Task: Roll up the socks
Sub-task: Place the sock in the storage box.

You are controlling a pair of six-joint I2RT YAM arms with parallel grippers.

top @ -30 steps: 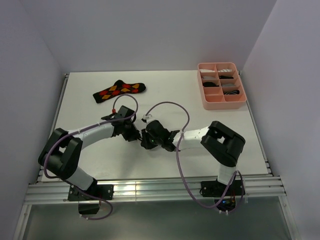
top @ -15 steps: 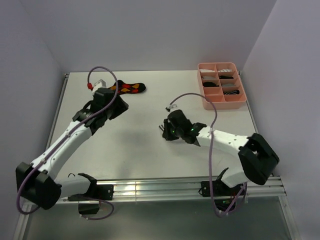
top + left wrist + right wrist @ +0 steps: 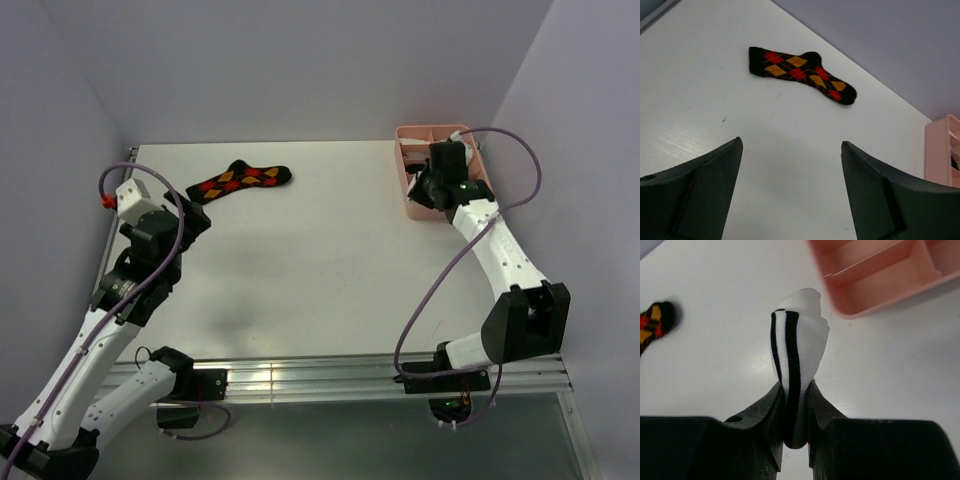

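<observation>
A black sock with red, orange and yellow argyle diamonds lies flat at the back left of the table. My left gripper hovers open and empty to the near left of it, well apart from it. A rolled white sock with black stripes is pinched between the fingers of my right gripper. That gripper hangs over the table by the near left corner of the pink tray. In the top view the arm hides most of the white sock.
The pink compartment tray stands at the back right, partly covered by my right arm. Grey walls close in the table on the left, back and right. A metal rail runs along the near edge.
My left gripper has let go, opened wide and swung back to the left. My right arm has carried the white sock from mid-table to the tray's corner.
</observation>
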